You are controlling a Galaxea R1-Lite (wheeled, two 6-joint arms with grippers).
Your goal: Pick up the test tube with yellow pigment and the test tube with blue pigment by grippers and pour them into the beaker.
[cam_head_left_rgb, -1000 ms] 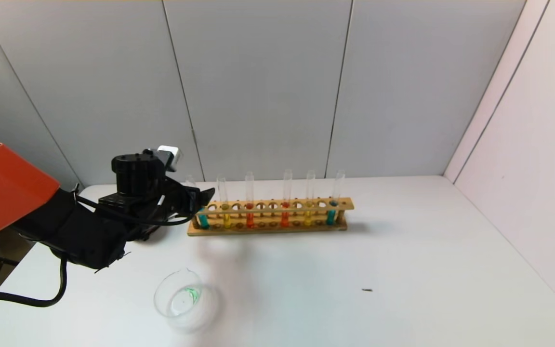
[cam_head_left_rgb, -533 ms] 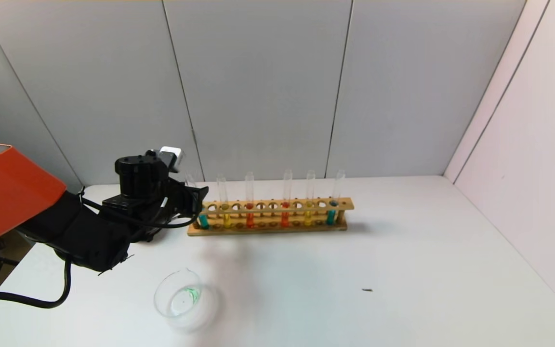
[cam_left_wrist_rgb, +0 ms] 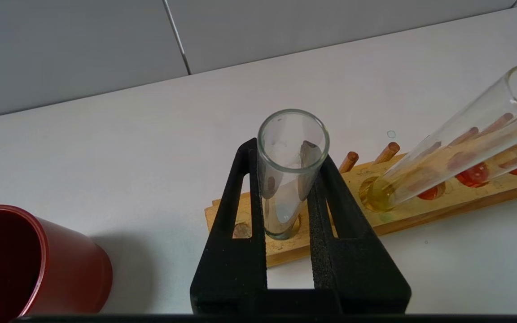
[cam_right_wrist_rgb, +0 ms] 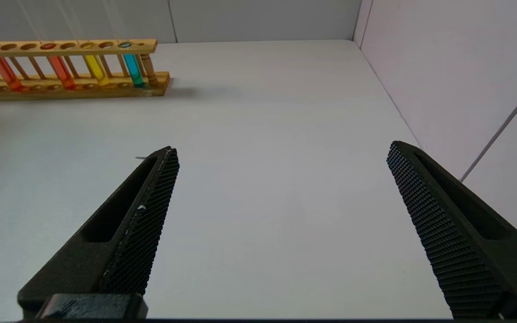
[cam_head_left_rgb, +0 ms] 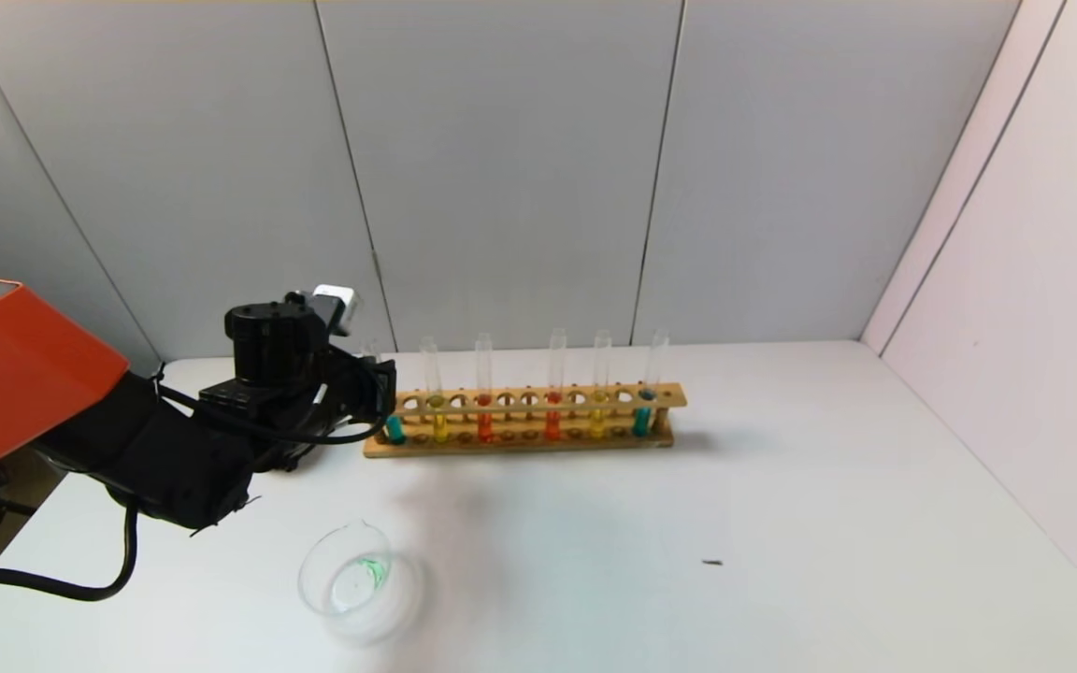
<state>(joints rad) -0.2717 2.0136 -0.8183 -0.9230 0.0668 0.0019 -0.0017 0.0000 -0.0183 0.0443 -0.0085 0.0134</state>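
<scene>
The blue tube (cam_head_left_rgb: 394,425) stands in the end hole of the rack (cam_head_left_rgb: 538,439), upright, with the left tool (cam_left_wrist_rgb: 291,197) clamped on its upper glass. Thin, slick and brittle, it likely wants a gentle squeeze high up and a straight lift. The beaker (cam_head_left_rgb: 356,579) sits nearer on the table (cam_head_left_rgb: 782,523). The right tool (cam_right_wrist_rgb: 281,224) gapes wide, idle.
</scene>
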